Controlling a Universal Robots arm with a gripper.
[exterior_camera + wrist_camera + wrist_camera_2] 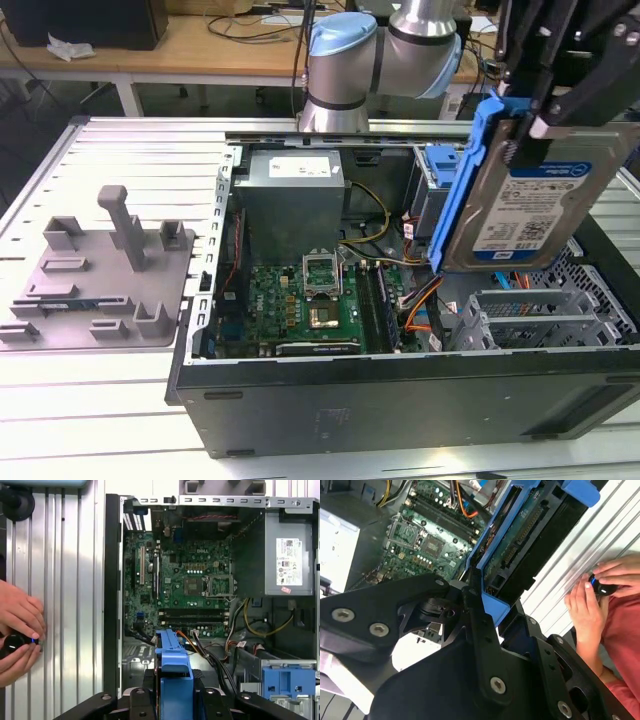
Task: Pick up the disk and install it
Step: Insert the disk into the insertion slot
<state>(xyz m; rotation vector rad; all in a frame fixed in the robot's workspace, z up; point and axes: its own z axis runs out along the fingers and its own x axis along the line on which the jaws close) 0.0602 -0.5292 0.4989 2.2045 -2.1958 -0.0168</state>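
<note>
Gripper (548, 108), black, two-fingered: jaws are clamping the disk (530, 205) by its blue rail frame (462, 180), at the upper right of the exterior view. The disk is hanging on edge, slightly tilted, over the exterior view's right end of the open computer case (400, 400), its white-and-blue label facing that camera. The second wrist view is showing what the label side hides: the disk's green circuit-board underside and the frame pinched between the black fingers (479, 625). The first wrist view is showing the disk edge-on, a blue strip rising from the gripper. Inside the case the motherboard (300, 300) is lying flat, with the grey power-supply box (295, 195) behind it and a second blue plastic carrier (440, 165) just beside the disk. A grey moulded fixture plate (100, 270) is lying on the slatted metal table (100, 420) at the exterior view's left, well apart from the case. The arm's blue-capped joint (345, 55) is standing behind the case. Both wrist views are showing a person's hands (17, 625) resting on the table beside the case, fingers touching a small black knob (12, 642).
</note>
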